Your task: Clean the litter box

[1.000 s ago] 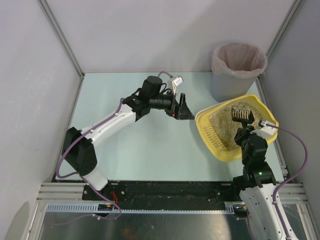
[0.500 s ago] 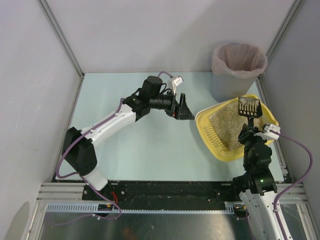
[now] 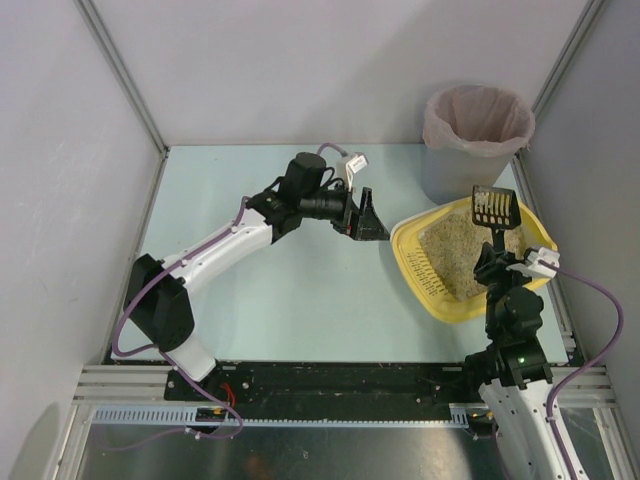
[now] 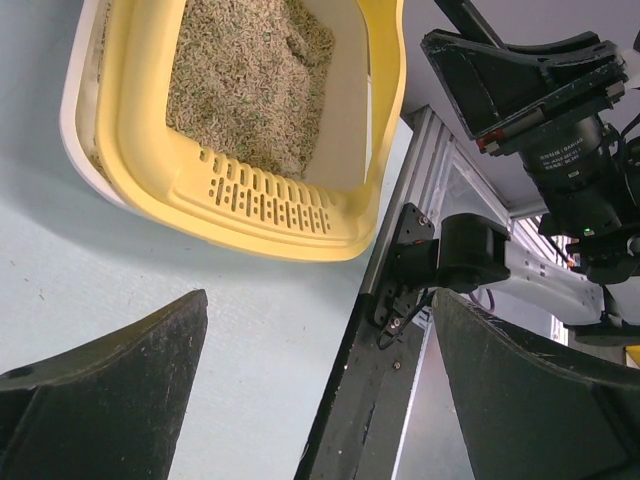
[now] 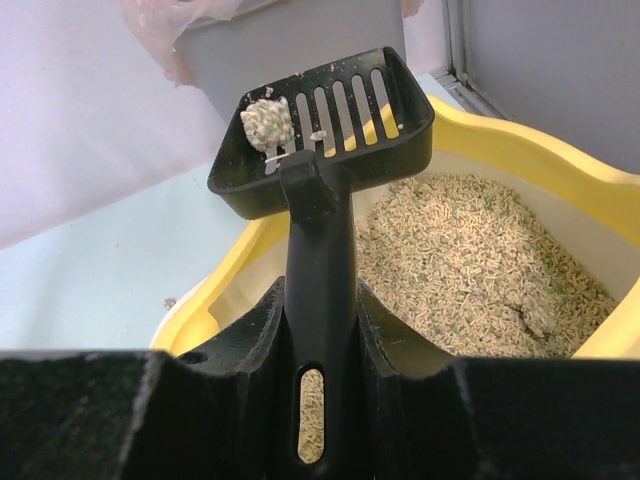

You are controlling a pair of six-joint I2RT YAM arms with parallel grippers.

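Scoop (image 5: pixel 325 130) has risen, clamped by right end effector (image 5: pixel 322 350), above pale-blue table (image 3: pixel 300 300); left end effector (image 4: pixel 320 340) gapes.

Count on site: one shallow yellow plastic litter box (image 3: pixel 408 262) holding beige granular litter (image 3: pixel 455 255); one black slotted plastic scoop (image 3: pixel 494 207); one pale litter clump (image 5: pixel 266 124) in that scoop; one grey round bin (image 3: pixel 445 175) with one pink bag liner (image 3: pixel 478 112); two white-and-black robot arms, left arm (image 3: pixel 220 243) and right arm (image 3: pixel 515 325)

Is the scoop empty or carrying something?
Carrying: one pale clump sits in the slotted scoop, held above the litter box.
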